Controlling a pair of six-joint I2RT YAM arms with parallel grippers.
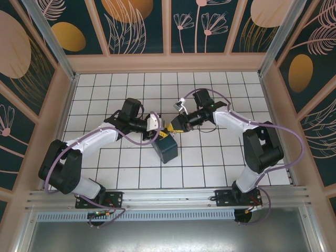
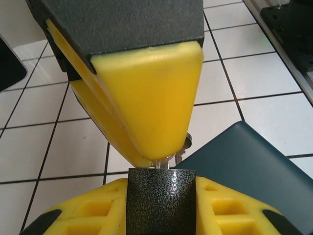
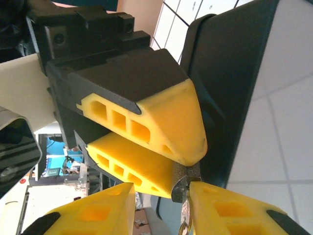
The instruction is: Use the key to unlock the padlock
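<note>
Worryingly, with the left gripper (image 1: 159, 129) clamped on the padlock (image 2: 161, 205) just beside the dark box (image 2: 244, 166) at the middle of the surface (image 1: 210, 157), and the right gripper (image 3: 162, 192) parted loosely around the key (image 3: 183, 196) meeting it, the unheld key could slip free and drop before it turns.

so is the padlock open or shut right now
Cannot tell: the padlock has its dark body clamped in the left gripper, and its shackle end is hidden inside the left gripper.
</note>
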